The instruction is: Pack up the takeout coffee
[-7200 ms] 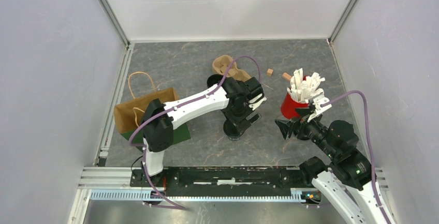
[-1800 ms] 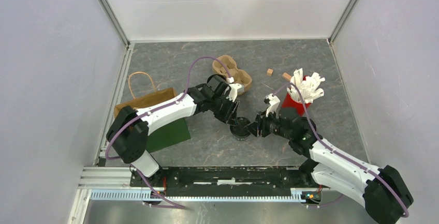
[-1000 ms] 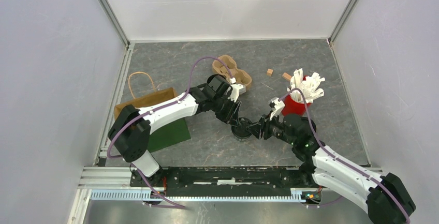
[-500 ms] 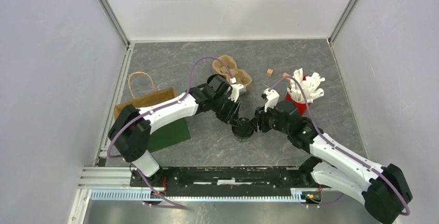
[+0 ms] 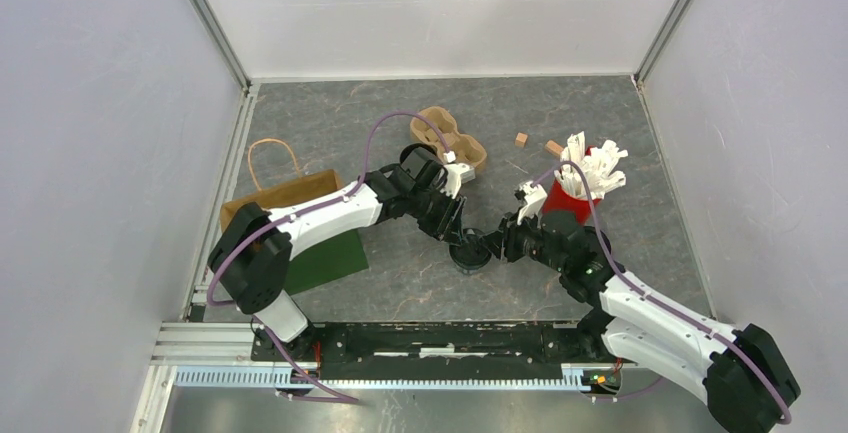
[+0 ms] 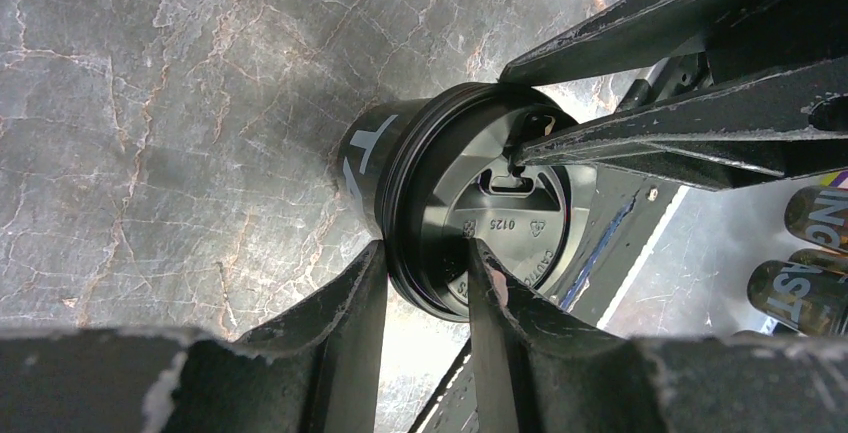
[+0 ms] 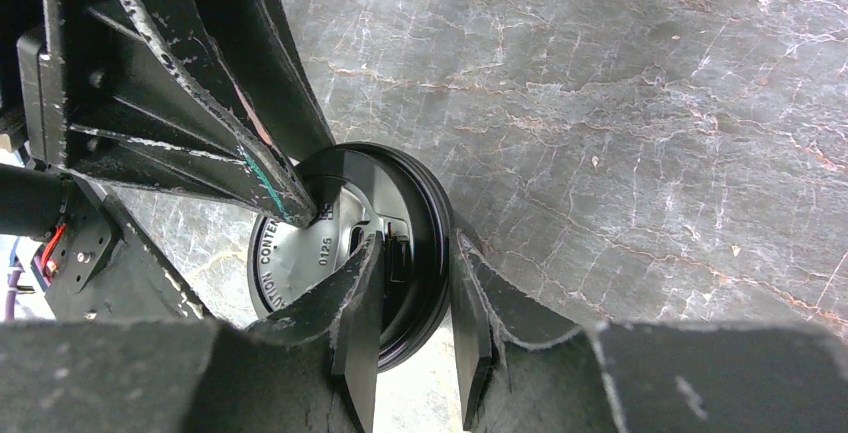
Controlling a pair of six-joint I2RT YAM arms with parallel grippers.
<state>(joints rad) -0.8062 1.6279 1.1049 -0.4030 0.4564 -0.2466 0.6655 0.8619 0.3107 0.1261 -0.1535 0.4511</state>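
The takeout coffee (image 5: 468, 253), a small black cup with a black lid, stands on the grey table between my two arms. My left gripper (image 5: 455, 233) reaches it from the upper left. In the left wrist view, that gripper (image 6: 427, 253) is shut across the lid's rim on the cup (image 6: 365, 158), one finger on the lid and one outside. My right gripper (image 5: 488, 246) comes in from the right. In the right wrist view, it (image 7: 415, 243) pinches the opposite side of the rim of the lid (image 7: 300, 253) the same way.
A paper bag (image 5: 275, 203), green outside and brown inside, lies at the left. A pulp cup carrier (image 5: 448, 138) sits behind the left arm. A red cup (image 5: 570, 203) of white sticks stands right of centre, with two small wooden blocks (image 5: 521, 139) behind it.
My right gripper has narrowed onto the lid's rim, and its wrist has moved a long way down and sideways. The left gripper and the cup have stayed where they were.
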